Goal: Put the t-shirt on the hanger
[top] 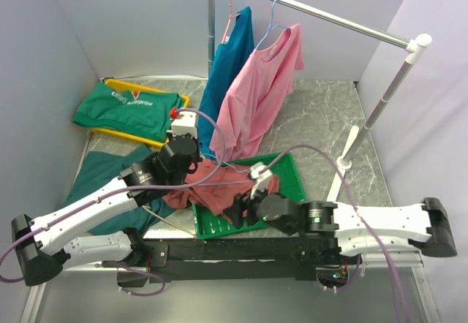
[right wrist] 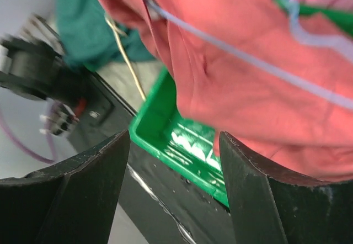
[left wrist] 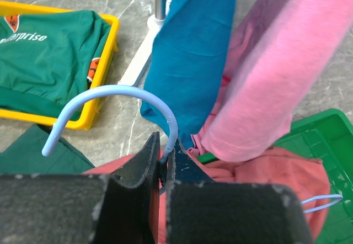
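Left pincer point(left wrist: 164, 161) is clamping shut on the hanger point(left wrist: 110, 92), gripping the wire just below the curled hook. The hook is arching up and to the left of the fingers point(left wrist: 140, 164). More of the same light blue wire is showing at the right of the left wrist view, poking out of the t-shirt point(left wrist: 276, 172).

The t-shirt is lying bunched, draping over the left rim of the green tray point(top: 287, 184) and partly onto the tabletop point(top: 314, 111), between the two arms. In the right wrist view the hanger's wire is crossing the salmon cloth in a long diagonal.

Right pincer point(right wrist: 174, 139) is hovering just near of the t-shirt with its fingers point(right wrist: 71, 194) spread apart, gripping nothing. The tray's near rim is showing in the gap.

A teal-blue t-shirt point(top: 227, 67) and a pink t-shirt point(top: 259, 93) are hanging side by side from the white rail point(top: 322, 16) at the far side, their hems reaching down close to the left pincer. At far left a yellow tray point(top: 179, 102) is holding a folded green shirt point(top: 124, 107). A dark green cloth point(top: 95, 169) is lying on the tabletop near it, under the left arm.
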Action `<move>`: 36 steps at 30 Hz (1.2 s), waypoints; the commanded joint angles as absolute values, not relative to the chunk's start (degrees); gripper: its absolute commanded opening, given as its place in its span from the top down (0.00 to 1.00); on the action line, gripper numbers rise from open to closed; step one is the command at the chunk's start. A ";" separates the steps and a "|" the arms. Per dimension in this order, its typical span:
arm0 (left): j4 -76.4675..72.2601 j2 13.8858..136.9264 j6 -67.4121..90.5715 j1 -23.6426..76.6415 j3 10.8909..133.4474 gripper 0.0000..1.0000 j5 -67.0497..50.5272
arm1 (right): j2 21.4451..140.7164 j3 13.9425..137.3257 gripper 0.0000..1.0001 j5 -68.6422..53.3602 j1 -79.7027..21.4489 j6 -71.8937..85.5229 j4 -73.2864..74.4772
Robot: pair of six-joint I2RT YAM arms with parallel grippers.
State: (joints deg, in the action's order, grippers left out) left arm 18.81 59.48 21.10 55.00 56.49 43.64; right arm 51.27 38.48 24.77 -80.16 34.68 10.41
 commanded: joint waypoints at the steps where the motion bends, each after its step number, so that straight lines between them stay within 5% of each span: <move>1: 18.98 58.10 22.59 52.66 59.06 0.99 42.99 | 58.52 41.40 0.28 32.87 -83.05 40.51 7.48; 21: 20.65 56.16 23.20 50.98 59.32 0.99 37.88 | 86.04 53.00 0.33 40.60 -83.41 45.52 11.42; 29: 21.53 55.72 23.29 51.06 60.29 0.99 36.65 | 89.83 55.72 0.61 44.47 -83.50 48.16 18.09; 33: 22.23 55.37 23.03 50.98 60.82 0.99 36.13 | 86.93 54.93 0.93 48.32 -83.32 50.88 21.44; 36: 22.32 54.32 22.59 50.98 60.73 0.99 35.86 | 81.75 53.00 1.00 50.53 -82.71 54.31 25.22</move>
